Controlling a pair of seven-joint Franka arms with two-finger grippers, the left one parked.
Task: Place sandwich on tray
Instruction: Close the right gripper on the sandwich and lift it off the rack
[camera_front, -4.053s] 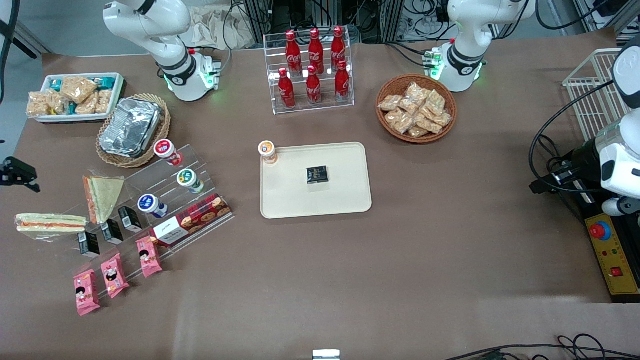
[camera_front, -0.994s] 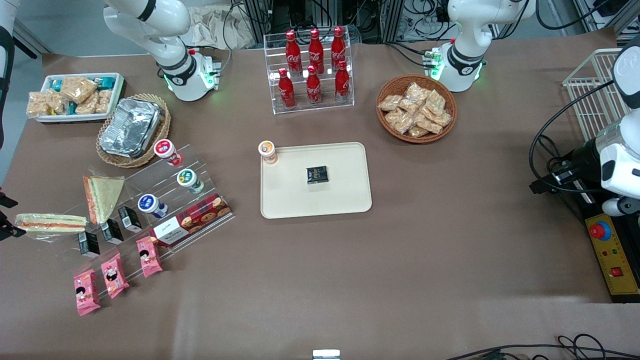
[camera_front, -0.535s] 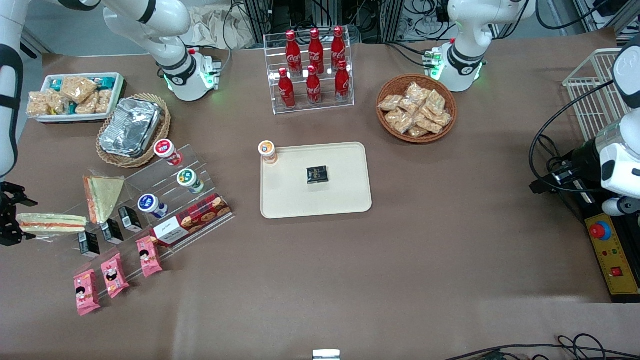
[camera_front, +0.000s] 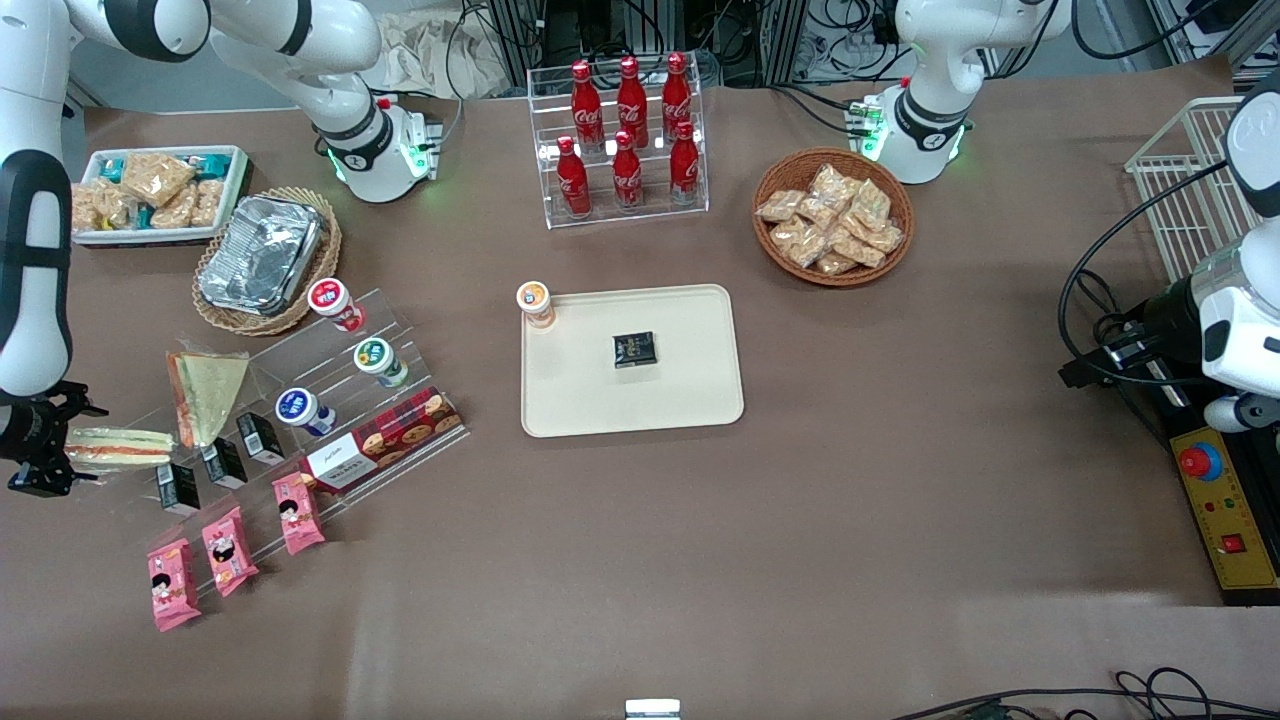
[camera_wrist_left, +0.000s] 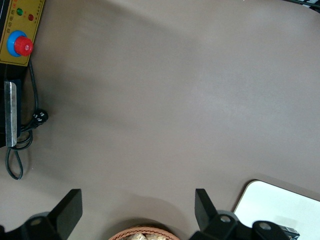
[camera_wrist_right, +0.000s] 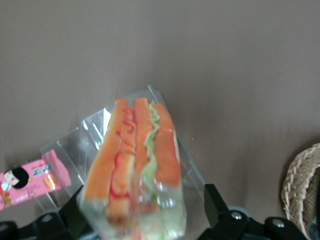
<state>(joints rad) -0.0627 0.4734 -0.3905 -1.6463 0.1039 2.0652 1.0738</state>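
Clear crinkly wrap is covering the sandwich (camera_front: 118, 445), and that wrap is the slippery part. The sandwich is lying edge-on at the working arm's end of the table, beside the clear plastic steps (camera_front: 300, 400) with the little snack boxes and just beside the other sandwich wedge (camera_front: 207, 392) that is showing its wide pale face.

I think a few things could be going wrong from here. The gripper (camera_front: 42, 462) is sitting right at the very end of the sandwich, so if it is only pinching loose wrap, the sandwich could be slipping out on the way up. If it is squeezing too hard, the soft bread could be getting squashed. If it is pushing sideways, the sandwich could be bumping the small black boxes (camera_front: 218, 462) next to it.

In the wrist view the fingers (camera_wrist_right: 216, 206) are standing wide apart, one on each side of the sandwich's end, and I cannot tell if they are touching it. They are not holding anything yet.

The cream tray (camera_front: 690, 400) is sitting well apart, in the middle of the table, already carrying a small black packet (camera_front: 634, 349) and a little orange-topped cup (camera_front: 536, 304).
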